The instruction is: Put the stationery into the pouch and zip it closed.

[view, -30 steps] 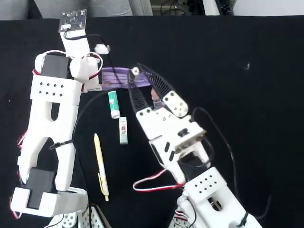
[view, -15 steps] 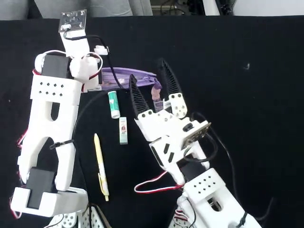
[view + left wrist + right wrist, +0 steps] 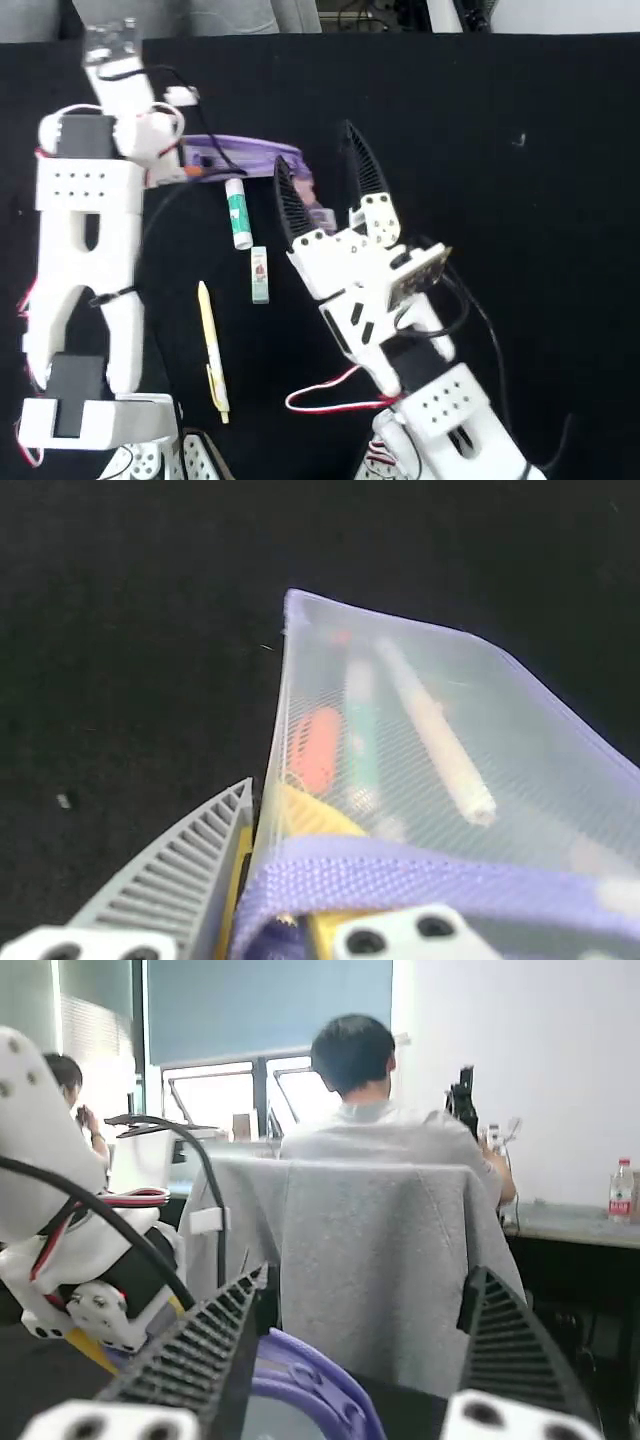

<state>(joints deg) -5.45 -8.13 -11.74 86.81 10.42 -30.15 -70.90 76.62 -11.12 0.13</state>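
Observation:
The clear pouch with purple trim is held up over the back left of the black table, and my left gripper is shut on its left end. In the left wrist view the pouch holds an orange item, a green pen and a cream pen, with my left gripper pinching its edge. My right gripper stands open just right of the pouch, black fingers spread wide and apart from it. The right wrist view has the right gripper open above the purple pouch rim. Loose in front lie a green-and-white tube, a small green-and-white stick and a yellow pen.
The left arm's white body runs along the table's left side, close to the yellow pen. A red-and-white cable loops by the right arm's base. The table's right half is bare black cloth.
My right gripper let go of the pouch, opened wide and drew back. The left arm shifted left, dragging the pouch left with it.

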